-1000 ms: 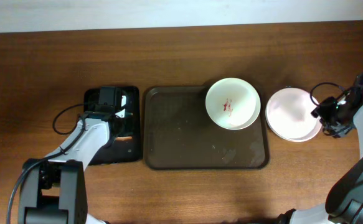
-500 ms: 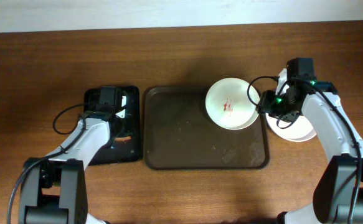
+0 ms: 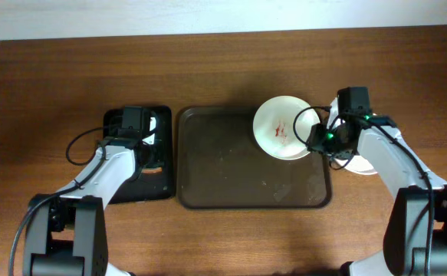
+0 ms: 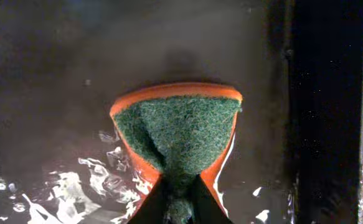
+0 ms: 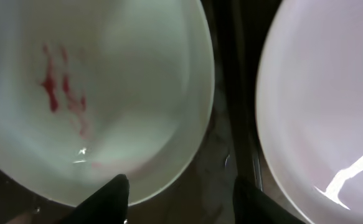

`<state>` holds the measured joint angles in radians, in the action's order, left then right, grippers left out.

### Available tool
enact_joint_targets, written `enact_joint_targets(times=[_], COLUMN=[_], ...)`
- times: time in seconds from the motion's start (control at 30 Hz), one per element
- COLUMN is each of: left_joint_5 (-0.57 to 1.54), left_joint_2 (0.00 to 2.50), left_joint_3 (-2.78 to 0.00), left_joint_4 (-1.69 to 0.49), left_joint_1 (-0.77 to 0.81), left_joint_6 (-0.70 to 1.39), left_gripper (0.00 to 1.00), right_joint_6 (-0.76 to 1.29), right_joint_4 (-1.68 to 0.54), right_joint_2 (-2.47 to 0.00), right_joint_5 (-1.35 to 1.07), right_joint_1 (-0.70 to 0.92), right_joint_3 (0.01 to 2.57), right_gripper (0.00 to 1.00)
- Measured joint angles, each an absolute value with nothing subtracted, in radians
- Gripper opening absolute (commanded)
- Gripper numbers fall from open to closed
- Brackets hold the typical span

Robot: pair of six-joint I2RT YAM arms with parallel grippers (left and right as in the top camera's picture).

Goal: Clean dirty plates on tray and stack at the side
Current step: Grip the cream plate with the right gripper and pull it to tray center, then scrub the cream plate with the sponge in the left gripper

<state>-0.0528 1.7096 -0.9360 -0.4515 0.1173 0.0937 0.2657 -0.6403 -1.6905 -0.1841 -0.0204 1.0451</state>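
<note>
Brown wood grain is running across the table [image 3: 223, 69], with a pale wall [image 3: 208, 15] showing along its far edge. A dark, smooth, rectangular tray [image 3: 223, 169] is lying in the middle. The round white dirty plate [image 5: 106, 93], glossy and smeared red, is sitting in the tray's far right corner. The right gripper [image 5: 181, 196] is hovering over its right rim, jaws spread wide. A clean pale plate [image 5: 318, 112] is resting just beside the tray. In the wet black basin [image 4: 75, 62], the left gripper [image 4: 176, 200] is pinching a rough green, orange-backed sponge [image 4: 178, 134].
</note>
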Motion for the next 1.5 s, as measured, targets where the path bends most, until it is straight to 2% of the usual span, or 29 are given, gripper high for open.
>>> enact_joint_targets(times=[0.03,0.17,0.2,0.27,0.3,0.33,0.43,0.53,0.57,0.6,0.63,0.67,0.8,0.9,0.93,0.97,1.0,1.4,1.5], left_joint_5=[-0.052,-0.052,-0.052,-0.052,-0.052,-0.052,-0.052,-0.052,-0.052,-0.052,-0.052,-0.052,-0.052,-0.052,-0.052,-0.052,-0.052,-0.052,-0.052], left_joint_2=[1.71,1.71,1.71,1.71,1.71,1.71,1.71,1.71,1.71,1.71,1.71,1.71,1.71,1.71,1.71,1.71,1.71,1.707,1.572], left_joint_3=[-0.936,-0.936,-0.936,-0.936,-0.936,-0.936,-0.936,-0.936,-0.936,-0.936,-0.936,-0.936,-0.937,-0.937,-0.937,-0.937,-0.937,-0.939,-0.94], left_joint_4=[-0.451,-0.453,-0.454,-0.456,-0.462,-0.466,-0.47,-0.471,-0.474,-0.475,-0.477,-0.478,-0.485,-0.485,-0.485,-0.485,-0.485,-0.487,-0.487], left_joint_1=[0.117,0.117,0.117,0.117,0.117,0.117,0.117,0.117,0.117,0.117,0.117,0.117,0.117,0.117,0.117,0.117,0.117,0.117,0.117], left_joint_6=[0.094,0.094,0.094,0.094,0.094,0.094,0.094,0.094,0.094,0.094,0.094,0.094,0.094,0.094,0.094,0.094,0.094,0.094,0.102], left_gripper=[0.0,0.0,0.0,0.0,0.0,0.0,0.0,0.0,0.0,0.0,0.0,0.0,0.0,0.0,0.0,0.0,0.0,0.0,0.0], right_joint_6=[0.278,0.34,0.343,0.355,0.363,0.371,0.382,0.389,0.407,0.433,0.467,0.467,0.434,0.43,0.43,0.43,0.425,0.573,0.568], right_joint_4=[-0.624,-0.464,-0.432,-0.38,-0.38,-0.38,-0.399,-0.472,-0.505,-0.516,-0.509,-0.468,-0.324,-0.336,-0.336,-0.337,-0.344,-0.446,-0.446], right_joint_2=[-1.694,-1.762,-1.77,-1.771,-1.771,-1.771,-1.771,-1.772,-1.772,-1.772,-1.772,-1.772,-1.772,-1.772,-1.772,-1.772,-1.774,-1.777,-1.777], right_joint_5=[-0.184,-0.185,-0.185,-0.185,-0.185,-0.184,-0.224,-0.279,-0.31,-0.32,-0.324,-0.324,-0.278,-0.229,-0.221,-0.213,-0.207,-0.253,-0.253], right_joint_1=[-0.02,-0.02,-0.02,-0.019,-0.019,-0.019,-0.003,0.082,0.161,0.192,0.216,0.228,0.223,0.223,0.223,0.223,0.223,0.223,0.223], right_joint_3=[1.028,0.976,0.976,0.974,0.974,0.974,0.974,0.977,0.978,0.978,0.978,0.977,0.974,0.974,0.969,0.957,0.948,0.953,0.953], right_gripper=[0.52,0.47,0.4,0.13,0.06,0.04,0.04,0.04,0.3,0.5,0.51,0.49,0.24,0.23,0.19,0.06,0.04,0.04,0.04])
